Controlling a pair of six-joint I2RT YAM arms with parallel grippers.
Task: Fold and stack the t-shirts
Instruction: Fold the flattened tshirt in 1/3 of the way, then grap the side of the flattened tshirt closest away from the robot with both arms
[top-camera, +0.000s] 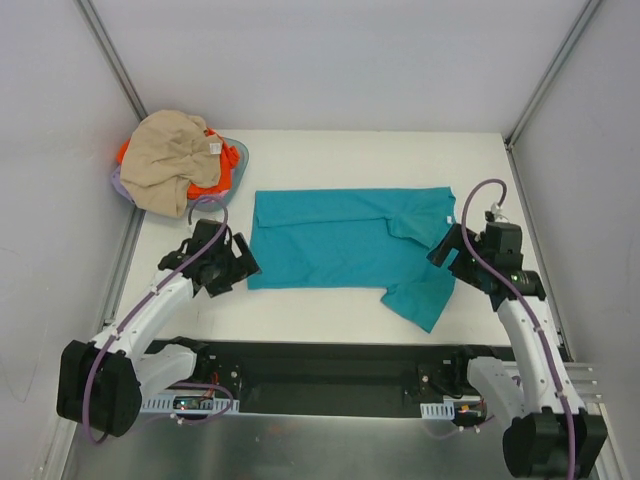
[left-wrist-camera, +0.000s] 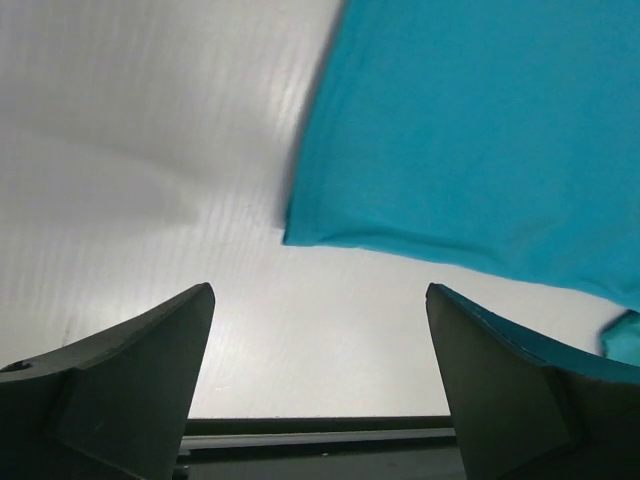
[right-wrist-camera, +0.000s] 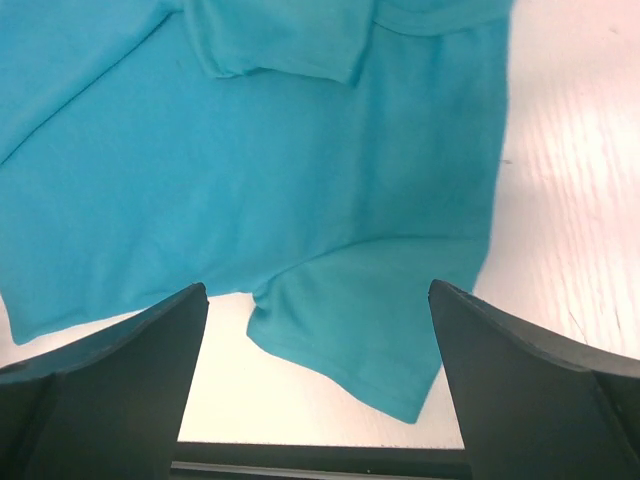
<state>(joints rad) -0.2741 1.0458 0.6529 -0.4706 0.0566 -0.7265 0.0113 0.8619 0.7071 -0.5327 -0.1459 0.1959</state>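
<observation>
bearing teal t-shirt (top-camera: 330, 240): white table (top-camera: 350, 160), walled

Spread t-shirt (top-camera: 330, 240) on table (top-camera: 330, 160); heaped shirts (top-camera: 170, 160) back-left, seemingly in basket (top-camera: 239, 160).

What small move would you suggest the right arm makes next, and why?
Probably lower the right gripper onto the near sleeve of the teal t-shirt and pinch it. Its jaws stand open and empty beside it, and that sleeve sticks out past the folded body.

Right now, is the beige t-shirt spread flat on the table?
No, the beige t-shirt lies crumpled on the basket, over the orange t-shirt.
</observation>
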